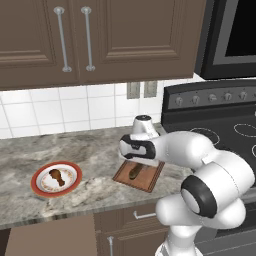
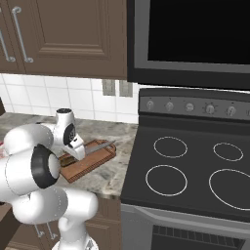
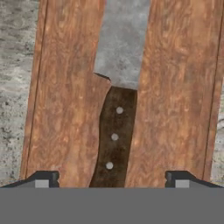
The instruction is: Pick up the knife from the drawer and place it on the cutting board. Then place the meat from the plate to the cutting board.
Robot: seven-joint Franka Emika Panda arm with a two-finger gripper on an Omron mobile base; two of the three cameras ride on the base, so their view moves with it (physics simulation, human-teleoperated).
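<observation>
— Over the cutting board [image 3: 175, 87], how is the gripper [image 3: 112, 178] set?
— Its jaws are spread wide, nothing clamped; the knife [image 3: 114, 131] is seen lying flat on the board between the fingertips [image 3: 43, 178], untouched.
— Where is the board placed?
— Near the worktop's [image 1: 95, 155] front edge, just beside the stove [image 2: 195, 176].
— And the meat [image 1: 56, 176]?
— It is left on the plate [image 1: 37, 186], toward the worktop's left front.

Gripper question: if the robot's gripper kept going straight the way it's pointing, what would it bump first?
Probably the knife: its dark handle lies between the gripper's open fingertips, flat on the cutting board right below.
</observation>
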